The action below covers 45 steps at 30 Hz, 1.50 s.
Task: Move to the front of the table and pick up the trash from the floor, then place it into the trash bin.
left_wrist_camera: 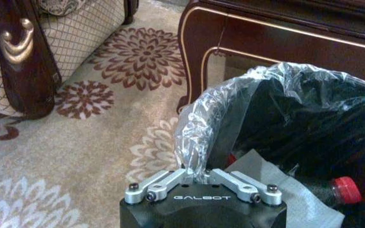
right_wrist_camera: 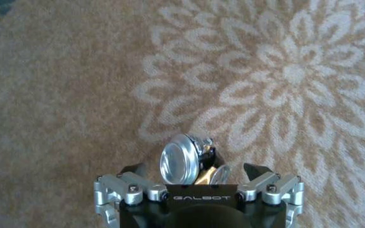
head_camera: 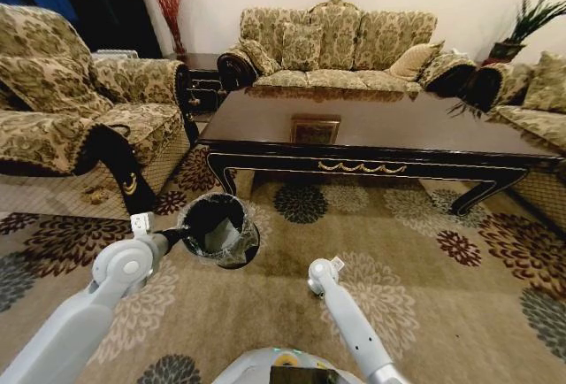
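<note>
- The floor (head_camera: pixel 416 269), a beige carpet with round flower medallions, spreads all around the trash bin (head_camera: pixel 218 230).
- The table (head_camera: pixel 371 132), glossy dark wood with a gold scroll on its front edge, stands just behind the bin; one curved leg rises close to the bin's far side.
- The bin is black, with a clear liner (left_wrist_camera: pixel 198 118) crumpled over its rim.
- The left end effector (left_wrist_camera: pixel 197 175) is at the bin's near rim, its fingers pinched together on the edge of the liner.
- Inside the bin lie a white paper sheet (left_wrist_camera: pixel 284 190) and a clear plastic bottle with a red cap (left_wrist_camera: pixel 346 189).
- The right end effector (right_wrist_camera: pixel 198 166) hangs over a cream medallion to the bin's right, open above a small silver-and-dark round object (right_wrist_camera: pixel 184 164); what the object is cannot be made out for sure.
</note>
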Available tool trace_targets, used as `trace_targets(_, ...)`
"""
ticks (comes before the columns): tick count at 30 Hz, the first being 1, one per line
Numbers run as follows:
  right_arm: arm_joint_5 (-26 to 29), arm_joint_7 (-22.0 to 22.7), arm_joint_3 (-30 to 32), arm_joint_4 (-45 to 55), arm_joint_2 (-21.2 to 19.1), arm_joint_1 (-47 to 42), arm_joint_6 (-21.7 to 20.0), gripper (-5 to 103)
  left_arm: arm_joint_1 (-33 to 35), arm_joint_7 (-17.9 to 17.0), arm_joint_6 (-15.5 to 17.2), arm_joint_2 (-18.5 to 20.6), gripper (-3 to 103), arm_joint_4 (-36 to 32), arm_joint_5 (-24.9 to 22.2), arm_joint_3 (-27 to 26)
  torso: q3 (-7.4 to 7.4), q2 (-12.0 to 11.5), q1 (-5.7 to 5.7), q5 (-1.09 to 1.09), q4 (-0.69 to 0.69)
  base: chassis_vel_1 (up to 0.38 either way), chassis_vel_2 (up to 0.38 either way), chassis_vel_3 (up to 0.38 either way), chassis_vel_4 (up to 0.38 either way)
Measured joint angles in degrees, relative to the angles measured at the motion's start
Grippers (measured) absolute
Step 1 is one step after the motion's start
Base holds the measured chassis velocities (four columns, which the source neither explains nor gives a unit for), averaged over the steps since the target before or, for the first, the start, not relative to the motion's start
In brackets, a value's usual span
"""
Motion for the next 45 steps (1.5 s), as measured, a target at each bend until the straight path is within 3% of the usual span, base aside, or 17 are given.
trace_targets(16,-1.24,-4.22,2.53,-1.81,0.97,-1.40,1.79,103,-0.73,0.73,0.00,1.22,1,0.13,0.17,0.32,0.00,0.02,0.00,0.00,0.00,0.000,0.000,0.000,0.000)
trace_targets(17,-1.53,-4.46,2.54,-1.86,1.08,-1.60,1.95,98,-0.70,0.73,0.00,1.32,1,0.04,0.15,0.20,0.00,0.02,0.00,0.01,0.00,0.000,0.000,0.000,0.000)
trace_targets(21,-1.98,-4.98,2.55,-1.92,1.24,-1.89,2.23,95,-0.52,0.75,0.00,1.34,1,-0.22,0.13,0.01,0.00,0.02,0.00,0.00,-0.01,0.000,0.000,0.000,0.000)
trace_targets(22,-2.28,-5.38,2.56,-1.96,1.36,-1.98,2.58,84,-0.26,0.76,0.00,1.25,1,-0.41,0.13,-0.08,0.00,0.02,0.00,0.00,-0.01,0.000,0.000,0.000,0.000)
trace_targets(24,-2.89,-5.84,2.57,-2.03,1.51,-2.04,3.01,79,0.14,0.77,0.00,1.19,1,-0.65,0.17,-0.18,0.00,0.02,0.00,0.00,0.00,0.000,0.000,0.000,0.000)
trace_targets(26,-3.15,-5.91,2.57,-2.12,1.58,-2.04,3.11,79,0.26,0.77,0.00,1.19,1,-0.75,0.18,-0.31,0.00,0.02,0.00,0.00,0.00,0.000,0.000,0.000,0.000)
trace_targets(27,-3.45,-5.95,2.57,-2.21,1.63,-2.04,3.18,68,0.31,0.79,0.00,1.23,1,-0.81,0.18,-0.44,0.00,0.02,0.00,0.00,0.00,0.000,0.000,0.000,0.000)
trace_targets(28,-3.69,-5.99,2.57,-2.25,1.65,-2.03,3.24,68,0.31,0.80,0.00,1.26,1,-0.83,0.18,-0.53,-0.01,0.02,0.00,0.00,0.00,0.000,0.000,0.000,0.000)
trace_targets(29,-4.19,-6.09,2.49,-2.28,1.69,-2.08,3.30,57,0.30,0.80,0.00,1.32,1,-0.83,0.18,-0.59,-0.02,0.02,-0.01,0.00,0.00,0.000,0.000,0.000,0.000)
trace_targets(32,-4.45,-6.13,2.42,-2.24,1.71,-2.17,3.31,57,0.27,0.83,0.00,1.30,1,-0.84,0.18,-0.59,-0.02,0.02,-0.02,0.01,0.01,0.000,0.000,0.000,0.000)
trace_targets(35,-4.88,-6.16,2.28,-2.09,1.58,-2.44,3.32,46,0.26,0.83,0.00,0.93,1,-0.82,0.30,-0.27,-0.02,0.02,-0.02,0.00,0.02,0.000,0.000,0.000,0.000)
trace_targets(41,-4.90,-6.06,1.99,-0.91,0.74,-3.05,3.20,44,0.08,0.86,0.00,0.37,1,-0.29,0.82,0.42,0.00,0.02,-0.02,0.01,0.01,0.000,0.000,0.000,0.000)
trace_targets(45,-5.21,-4.42,0.81,4.96,-1.05,-4.69,2.88,36,-0.14,0.91,0.00,0.25,1,-0.05,0.89,0.71,0.01,0.01,-0.01,0.00,-0.01,0.000,0.000,0.000,0.000)
